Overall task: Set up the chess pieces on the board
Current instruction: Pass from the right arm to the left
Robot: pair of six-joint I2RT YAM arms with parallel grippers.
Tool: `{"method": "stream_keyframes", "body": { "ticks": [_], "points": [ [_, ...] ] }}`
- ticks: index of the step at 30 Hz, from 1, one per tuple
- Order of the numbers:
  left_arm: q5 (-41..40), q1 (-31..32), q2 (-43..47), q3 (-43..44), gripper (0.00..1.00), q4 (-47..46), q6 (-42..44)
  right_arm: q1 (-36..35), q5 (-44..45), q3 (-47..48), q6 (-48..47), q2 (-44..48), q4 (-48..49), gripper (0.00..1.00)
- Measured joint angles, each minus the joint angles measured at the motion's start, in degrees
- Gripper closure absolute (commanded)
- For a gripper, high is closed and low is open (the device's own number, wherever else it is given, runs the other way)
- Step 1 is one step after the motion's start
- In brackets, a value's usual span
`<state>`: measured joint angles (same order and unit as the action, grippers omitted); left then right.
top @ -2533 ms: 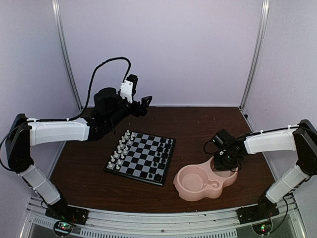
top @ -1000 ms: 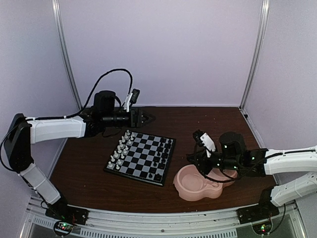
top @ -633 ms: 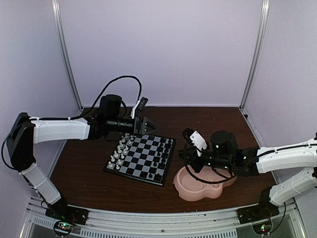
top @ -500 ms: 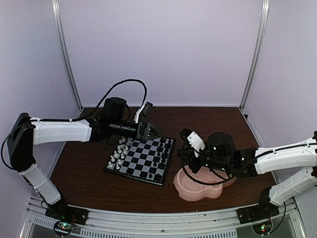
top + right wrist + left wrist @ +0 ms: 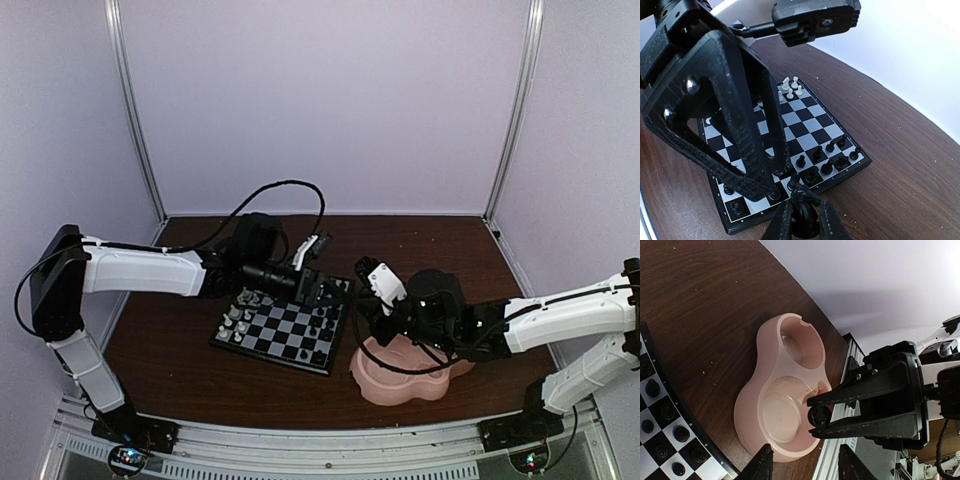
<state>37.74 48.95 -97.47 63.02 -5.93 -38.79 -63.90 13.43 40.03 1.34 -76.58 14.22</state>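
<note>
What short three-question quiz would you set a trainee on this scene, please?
1. True or false: the right gripper holds a black piece.
2. Seen from the top camera, where does the pink dish lie relative to the board? A: on it. B: to its right. C: behind it.
3. What colour are the pieces on the board's side nearest the dish?

Key: 1 true; 2 B; 3 black.

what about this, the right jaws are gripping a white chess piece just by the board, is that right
No, the chess piece in the right jaws is black, not white; the right wrist view shows it. It is gripped just by the board.
</note>
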Motion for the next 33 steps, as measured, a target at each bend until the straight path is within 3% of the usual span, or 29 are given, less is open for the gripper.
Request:
{"method": "stream_keyframes", "body": {
  "ticks": [9, 30, 33],
  "points": [
    [0.2, 0.8, -0.8, 0.5, 0.59, 0.0, 0.1, -0.8, 0.3, 0.6, -0.1, -0.1, 0.1, 0.89],
    [3.0, 0.8, -1.5, 0.5, 0.78, -3.4, -2.2, -3.3, 2.8, 3.2, -1.6, -2.6, -2.1, 0.88],
    [3.0, 0.8, -1.5, 0.5, 0.89, -3.5, -2.3, -3.3, 3.3, 3.2, -1.6, -2.6, -2.1, 0.87]
  ]
}}
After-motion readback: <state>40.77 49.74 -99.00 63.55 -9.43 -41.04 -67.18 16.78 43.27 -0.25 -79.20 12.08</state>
